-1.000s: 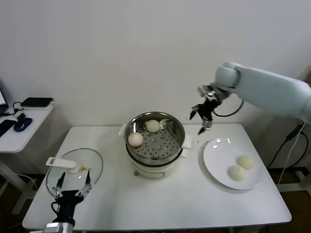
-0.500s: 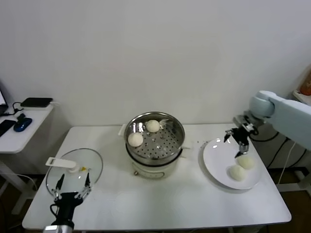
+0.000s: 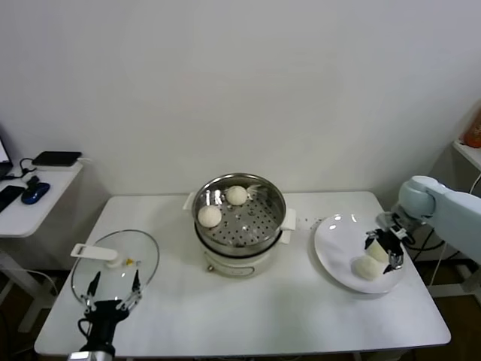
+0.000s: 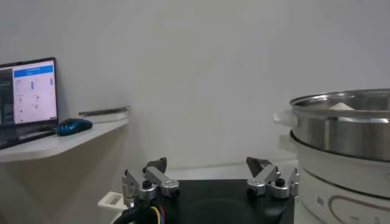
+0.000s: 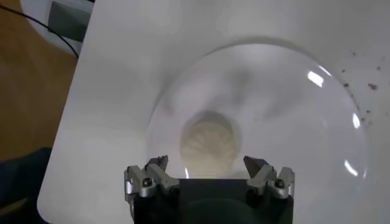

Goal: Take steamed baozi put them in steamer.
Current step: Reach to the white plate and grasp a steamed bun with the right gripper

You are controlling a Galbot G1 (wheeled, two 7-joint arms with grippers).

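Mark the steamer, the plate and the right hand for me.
steamer (image 3: 248, 222): head view, bare perforated floor.
plate (image 3: 331, 248): head view, bare white surface.
right hand (image 5: 210, 175): right wrist view, midway between its fingertips.

A plain indoor test room, like a lab or office. A bare white wall (image 3: 240, 75) backs a white rectangular table (image 3: 240, 301). At far left, a white side desk (image 3: 34, 199) carries a blue computer mouse (image 3: 35, 192).

The right hand (image 3: 385, 250) swung away from beside the steamer (image 3: 239, 218), crossed over the plate (image 3: 334, 252) and dropped low onto its far side. It ended with fingers wide apart around one baozi (image 3: 377, 252), partly hiding it, just beside the other baozi (image 3: 365, 268).
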